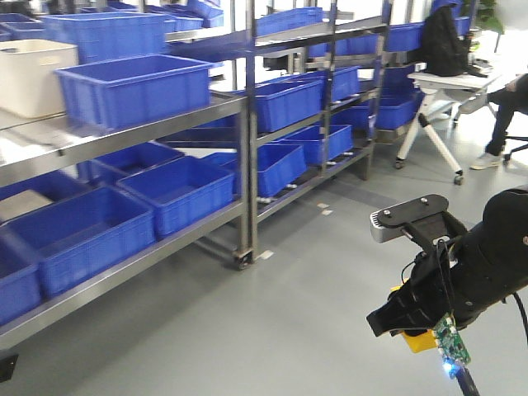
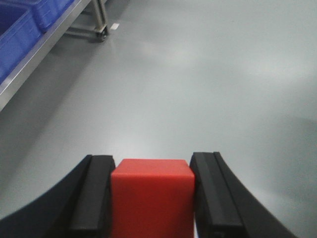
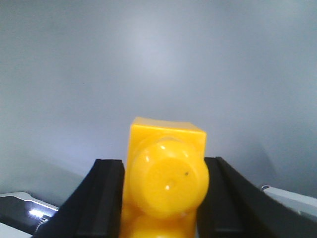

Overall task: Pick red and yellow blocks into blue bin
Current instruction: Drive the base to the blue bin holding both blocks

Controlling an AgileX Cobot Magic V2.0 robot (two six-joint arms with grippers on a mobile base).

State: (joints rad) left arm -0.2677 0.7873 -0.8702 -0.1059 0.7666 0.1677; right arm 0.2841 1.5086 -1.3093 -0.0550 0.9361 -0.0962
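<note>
Mid-carry; gripping red cube (image 2: 151, 198) w/ L gripper (image 2: 152, 164), yellow brick (image 3: 167, 144) w/ R gripper (image 3: 163, 167); next: get over bin (unseen), release.

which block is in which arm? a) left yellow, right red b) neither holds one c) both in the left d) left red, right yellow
d: left wrist view shows the left fingers on the red cube, right wrist view the right fingers on the yellow brick.

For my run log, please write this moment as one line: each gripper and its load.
left gripper: shut on red block | right gripper: shut on yellow block | under both: grey floor
</note>
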